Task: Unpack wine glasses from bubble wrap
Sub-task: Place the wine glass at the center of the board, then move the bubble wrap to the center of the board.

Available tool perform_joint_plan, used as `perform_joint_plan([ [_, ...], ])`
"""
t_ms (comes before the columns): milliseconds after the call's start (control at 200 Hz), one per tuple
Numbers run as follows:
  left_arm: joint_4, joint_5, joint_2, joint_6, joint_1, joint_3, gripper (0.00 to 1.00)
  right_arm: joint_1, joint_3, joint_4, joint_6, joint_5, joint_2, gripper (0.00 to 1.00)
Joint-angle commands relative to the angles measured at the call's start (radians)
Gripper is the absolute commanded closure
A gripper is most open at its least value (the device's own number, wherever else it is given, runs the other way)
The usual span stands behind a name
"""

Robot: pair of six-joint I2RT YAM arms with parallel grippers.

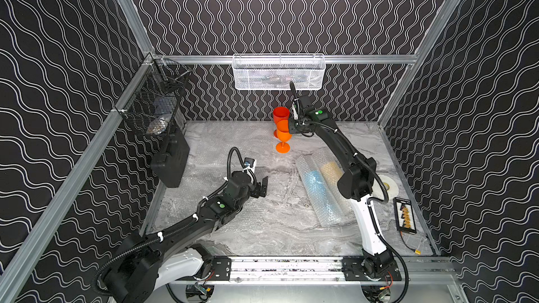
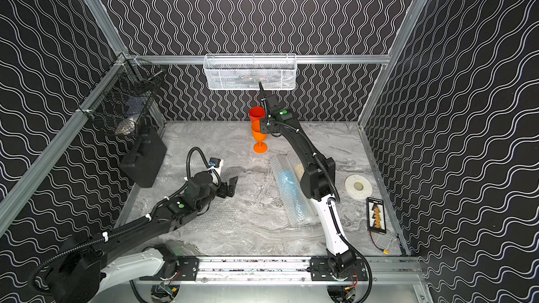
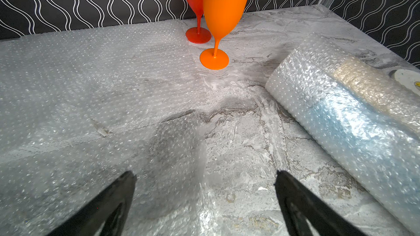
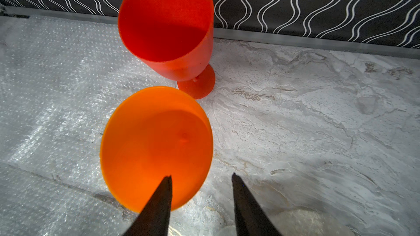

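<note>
An orange wine glass point(image 1: 283, 136) point(image 2: 259, 135) point(image 3: 223, 7) stands upright near the back wall. A red wine glass point(image 1: 280, 115) point(image 4: 166, 26) stands just behind it. My right gripper point(image 1: 291, 129) point(image 4: 201, 175) hovers at the orange glass's point(image 4: 156, 146) rim, open, one finger over the bowl and one outside it. Two bubble wrap rolls lie at mid right, one showing light blue point(image 1: 316, 185) point(image 3: 354, 121) and one yellow point(image 1: 331, 170) point(image 3: 368, 82). My left gripper point(image 1: 262, 186) point(image 3: 205, 173) is open and empty above a flat bubble wrap sheet point(image 3: 91, 64).
A black case point(image 1: 172, 161) leans against the left wall under a black wire basket point(image 1: 154, 103). A white mesh basket point(image 1: 278, 72) hangs on the back rail. A tape roll point(image 1: 389, 186) and a black tray of small parts point(image 1: 404, 215) lie at the right edge.
</note>
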State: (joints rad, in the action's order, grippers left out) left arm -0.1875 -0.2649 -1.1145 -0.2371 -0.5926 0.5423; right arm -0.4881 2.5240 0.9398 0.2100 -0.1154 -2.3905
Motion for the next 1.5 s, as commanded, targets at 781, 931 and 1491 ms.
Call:
perform_joint_plan([
  [781, -0.031, 0.037, -0.063, -0.018, 0.003, 0.023, 0.01, 0.061, -1.059, -0.281, 0.138, 0.078, 0.676, 0.53],
  [931, -0.043, 0.077, -0.091, -0.026, 0.002, 0.03, 0.01, 0.115, -1.222, -0.275, 0.146, 0.052, 0.78, 0.53],
  [1491, -0.058, 0.115, -0.159, -0.036, 0.002, 0.049, 0.01, 0.134, -1.416, -0.3, 0.14, 0.309, 0.79, 0.35],
])
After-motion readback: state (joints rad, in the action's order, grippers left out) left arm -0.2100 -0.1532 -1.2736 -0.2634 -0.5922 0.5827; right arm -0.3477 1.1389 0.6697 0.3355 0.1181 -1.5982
